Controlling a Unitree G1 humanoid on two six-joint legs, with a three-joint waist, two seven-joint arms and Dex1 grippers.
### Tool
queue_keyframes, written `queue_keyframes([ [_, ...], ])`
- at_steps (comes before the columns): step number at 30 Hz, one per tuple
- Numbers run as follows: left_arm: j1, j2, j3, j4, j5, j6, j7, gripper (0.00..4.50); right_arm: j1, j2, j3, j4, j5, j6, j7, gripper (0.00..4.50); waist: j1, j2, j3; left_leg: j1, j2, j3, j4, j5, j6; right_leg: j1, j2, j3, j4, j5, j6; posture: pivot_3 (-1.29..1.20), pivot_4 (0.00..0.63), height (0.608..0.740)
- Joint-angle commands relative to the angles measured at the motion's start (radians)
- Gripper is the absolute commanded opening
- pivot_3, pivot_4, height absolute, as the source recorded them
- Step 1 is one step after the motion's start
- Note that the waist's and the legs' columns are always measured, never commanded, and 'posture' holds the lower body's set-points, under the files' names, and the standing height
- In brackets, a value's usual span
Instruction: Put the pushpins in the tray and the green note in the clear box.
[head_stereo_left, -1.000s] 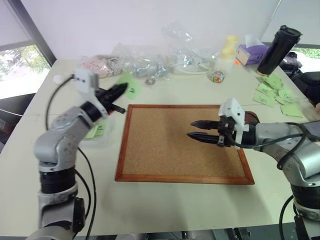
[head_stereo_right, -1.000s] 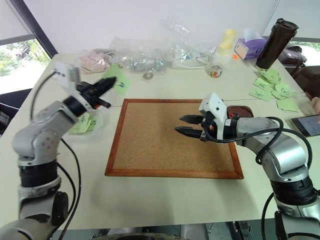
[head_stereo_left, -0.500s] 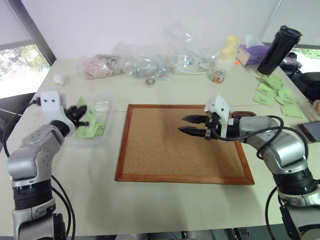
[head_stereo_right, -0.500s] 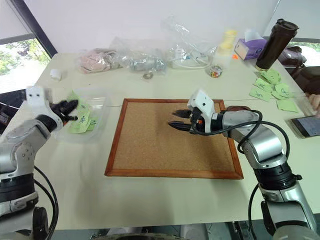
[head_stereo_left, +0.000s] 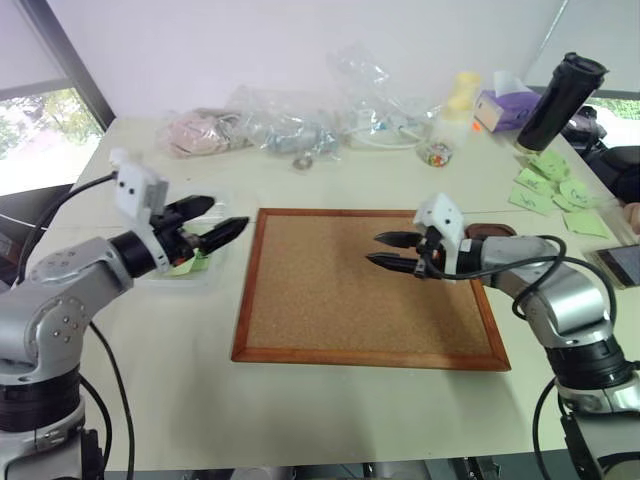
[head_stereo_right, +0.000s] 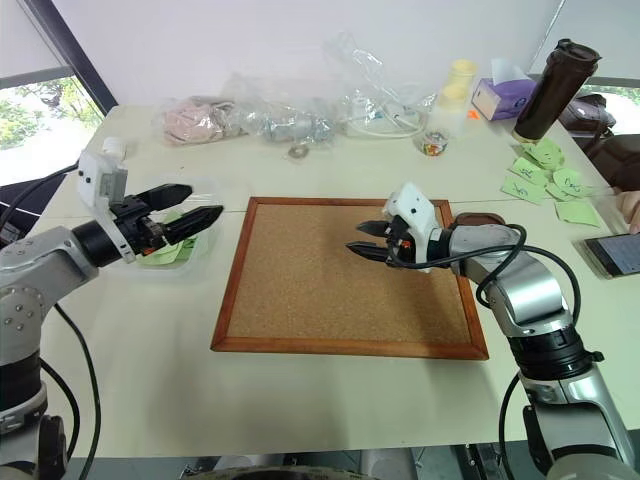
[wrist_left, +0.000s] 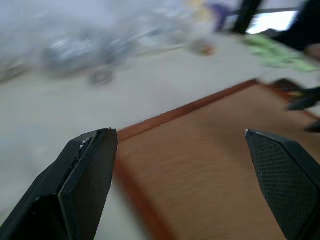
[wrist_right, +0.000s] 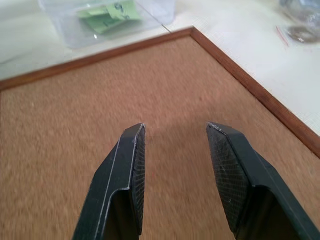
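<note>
Green notes are seen inside the clear box near the table's left edge. Left gripper is spread wide above that box, empty. Right gripper is held parted and empty over the corkboard, the tray lying at the board's right edge.

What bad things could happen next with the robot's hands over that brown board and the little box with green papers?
1. The open left gripper hovers just over the clear box with green notes inside; swinging low, it might knock the light box aside.
2. The right gripper, open and empty, hangs low over the corkboard; dipping down, its fingertips could scrape the cork.
3. The tray sits partly hidden behind the right arm, so a backward move might bump it.
</note>
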Motion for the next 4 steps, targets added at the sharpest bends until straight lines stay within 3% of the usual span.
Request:
queue_keyframes([
  [1,-0.002,0.026,-0.081,-0.04,0.002,-0.033,-0.064,4.47,0.03,-0.062,-0.096,-0.052,0.061,0.041,0.038,1.95,0.0,0.0,0.0,0.0,0.0,0.0,0.0,0.0,0.0,0.0,0.0,0.0,0.0,0.0,0.0,0.0,0.15,0.74],
  [4,0.01,0.044,-0.145,-0.04,0.017,-0.072,-0.136,4.47,0.067,-0.096,-0.12,-0.091,0.08,0.049,0.056,1.95,-0.002,0.0,0.0,0.0,0.0,0.0,0.0,0.0,0.0,0.0,0.0,0.0,0.0,0.0,0.0,0.0,0.15,0.74],
])
